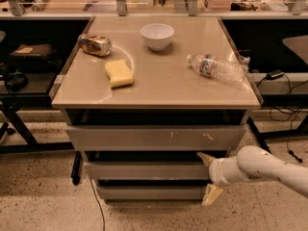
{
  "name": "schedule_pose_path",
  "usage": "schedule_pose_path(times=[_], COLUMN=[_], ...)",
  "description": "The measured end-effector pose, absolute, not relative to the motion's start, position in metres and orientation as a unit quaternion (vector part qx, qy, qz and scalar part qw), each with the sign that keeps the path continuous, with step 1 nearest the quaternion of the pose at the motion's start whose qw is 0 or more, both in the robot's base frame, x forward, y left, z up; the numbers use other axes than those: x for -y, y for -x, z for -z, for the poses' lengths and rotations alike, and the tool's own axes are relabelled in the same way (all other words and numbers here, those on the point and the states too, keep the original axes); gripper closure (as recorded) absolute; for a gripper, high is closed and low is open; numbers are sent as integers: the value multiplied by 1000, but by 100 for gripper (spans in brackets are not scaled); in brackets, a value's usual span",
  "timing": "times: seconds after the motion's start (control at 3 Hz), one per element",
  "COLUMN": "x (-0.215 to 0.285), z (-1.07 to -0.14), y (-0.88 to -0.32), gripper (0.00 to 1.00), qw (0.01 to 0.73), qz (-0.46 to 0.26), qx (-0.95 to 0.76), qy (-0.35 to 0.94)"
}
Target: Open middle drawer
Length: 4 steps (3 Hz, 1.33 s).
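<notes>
The middle drawer [144, 170] is the plain grey front between the longer scratched top front [154, 137] and the shortest bottom front [149, 192]. It stands out a little less than the top front, with a dark gap above it. My gripper [207, 177] is at the drawer's right end on a white arm [260, 168] coming in from the right. Its fingers are spread wide, one fingertip [204, 158] above the drawer front's top edge and the other [211, 196] below it. It holds nothing.
On the beige tabletop [159, 88] lie a white bowl [157, 35], a crushed can [95, 45], a yellow sponge [119, 73] and a plastic bottle [217, 69]. Dark shelving stands on both sides, and cables [284, 114] hang at the right. Speckled floor lies in front.
</notes>
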State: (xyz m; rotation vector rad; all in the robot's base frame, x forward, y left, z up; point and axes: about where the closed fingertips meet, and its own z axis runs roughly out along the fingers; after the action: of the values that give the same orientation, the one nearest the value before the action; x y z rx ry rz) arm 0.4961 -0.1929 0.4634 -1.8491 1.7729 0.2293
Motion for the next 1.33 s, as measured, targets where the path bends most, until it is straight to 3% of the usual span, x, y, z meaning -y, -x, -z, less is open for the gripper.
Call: schedule_pose_path(times=[0.33,0.67,1.0,1.33], x=[192,192,192,192], z=[-393,-392,-392,-397], y=[-543,-544,-544,-544], gripper=[0,0,18,43], qw=[272,273,273,273], qz=[-114,-114,-114,-114], qx=[-672,-673,-673,-673], qy=[679,678,678,678])
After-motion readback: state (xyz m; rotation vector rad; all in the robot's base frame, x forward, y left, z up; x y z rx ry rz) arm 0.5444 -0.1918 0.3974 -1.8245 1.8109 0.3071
